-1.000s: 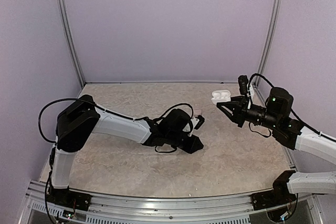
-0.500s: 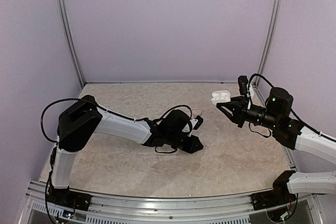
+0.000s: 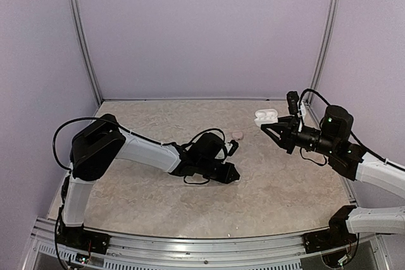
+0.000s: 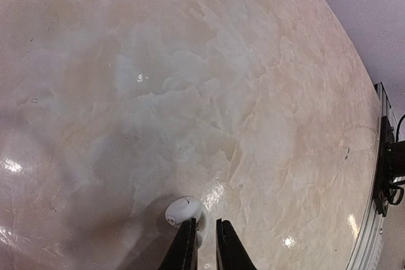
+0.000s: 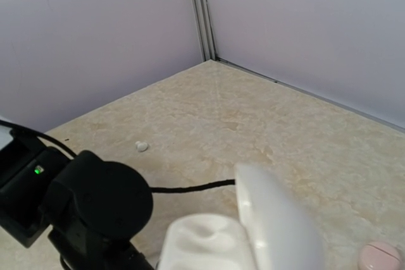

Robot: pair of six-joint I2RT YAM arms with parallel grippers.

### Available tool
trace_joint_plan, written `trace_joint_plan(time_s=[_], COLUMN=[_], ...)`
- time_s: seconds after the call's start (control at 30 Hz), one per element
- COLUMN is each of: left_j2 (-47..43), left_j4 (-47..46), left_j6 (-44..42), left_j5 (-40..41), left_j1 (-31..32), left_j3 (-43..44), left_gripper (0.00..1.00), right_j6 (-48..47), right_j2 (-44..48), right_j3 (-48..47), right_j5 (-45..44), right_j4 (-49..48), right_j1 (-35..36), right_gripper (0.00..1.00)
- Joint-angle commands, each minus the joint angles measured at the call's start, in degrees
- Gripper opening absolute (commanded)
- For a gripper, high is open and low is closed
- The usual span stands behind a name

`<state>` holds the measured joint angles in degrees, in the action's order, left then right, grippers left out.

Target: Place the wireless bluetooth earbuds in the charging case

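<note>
While the right gripper point(image 3: 268, 124) clamps the open glossy white charging case point(image 5: 253, 235) above the marbled beige table point(image 3: 285, 188), the left gripper point(image 4: 201, 245) is nearly closed beside a small white rounded earbud point(image 4: 183, 210) at the tabletop. A pink oval case point(image 3: 238, 135) lies between the two grippers; a second white earbud point(image 5: 142, 146) sits well apart.

Left gripper point(image 3: 232, 148) lies low at centre frame, just below a pink case point(image 3: 238, 135); at right, right gripper point(image 3: 266, 125) holds the white charging case point(image 3: 266, 116).

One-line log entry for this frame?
left claw: nearly shut beside earbud, low on table | right claw: holds open charging case, raised | loose earbud: on table | insertion: not done
</note>
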<state>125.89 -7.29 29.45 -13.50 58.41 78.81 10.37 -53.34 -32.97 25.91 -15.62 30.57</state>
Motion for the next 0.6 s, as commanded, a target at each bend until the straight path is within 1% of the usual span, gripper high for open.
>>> trace_joint_plan(time_s=[0.0,0.2,0.43,0.57], left_j2=[1.6,2.1,1.8,2.0], left_j4=[0.7,1.6,4.2,5.7], left_j6=[0.3,0.5,0.1,-0.3], left_j5=[0.3,1.1,4.0,5.1], left_j1=[-0.4,-0.4,-0.5,-0.4], left_j3=[0.3,0.6,1.3,1.9], left_gripper=[0.14,0.14,0.16,0.19], right_j6=[-0.5,-0.7,-0.8,-0.9], right_j2=[0.3,0.2,0.4,0.4], right_j3=[-0.1,-0.1,0.0,-0.1], right_j5=[0.3,0.3,0.4,0.4], right_j4=[0.6,0.7,0.8,0.9], right_j1=[-0.7,-0.7,-0.7,-0.7], right_gripper=[0.01,0.01,0.02,0.02])
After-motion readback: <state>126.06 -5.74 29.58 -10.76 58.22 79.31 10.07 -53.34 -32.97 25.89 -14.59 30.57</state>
